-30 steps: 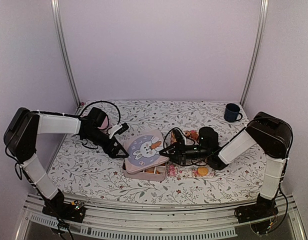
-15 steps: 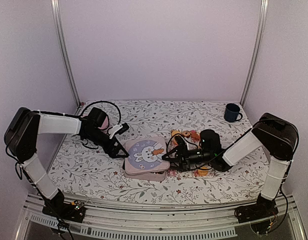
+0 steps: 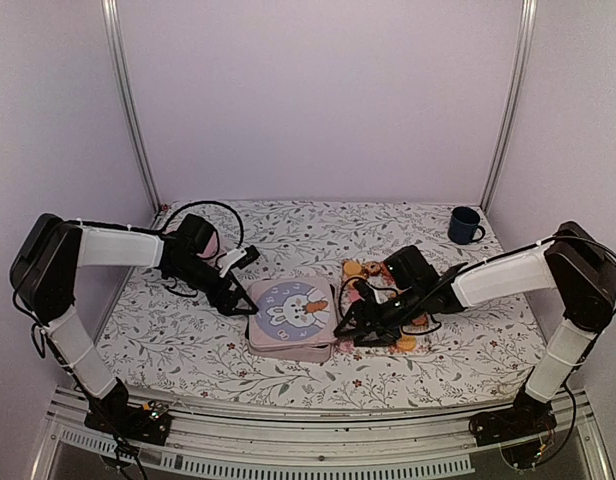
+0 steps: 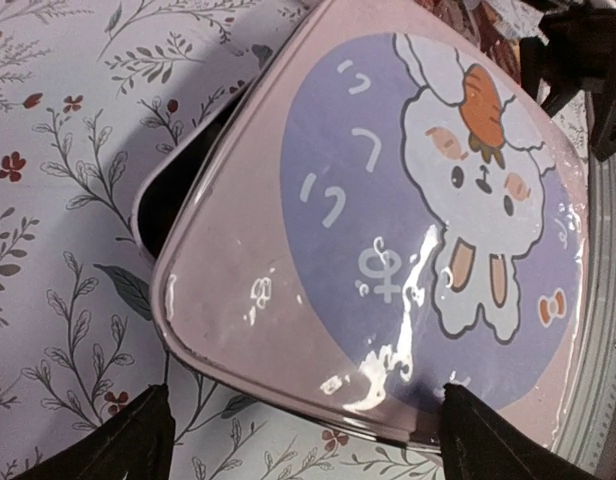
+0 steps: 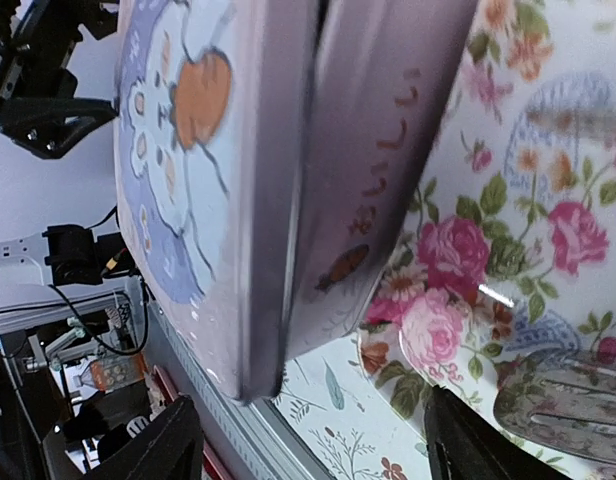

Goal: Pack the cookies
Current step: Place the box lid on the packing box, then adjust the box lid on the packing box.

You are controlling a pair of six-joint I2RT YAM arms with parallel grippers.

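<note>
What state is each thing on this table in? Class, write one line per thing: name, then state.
box, covered, one corner gaping
lid, lying askew on the box, not seated flush
cookies, those in view lie loose outside the box, to its right
plate, flat, right of the box
mug, upright, far right
left tool, open, holding nothing
right tool, open, holding nothing

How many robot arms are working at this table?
2. The left arm reaches in from the left toward the pink bunny tin. The right arm reaches in from the right toward the tin's other side. No other arm appears hidden.
</note>
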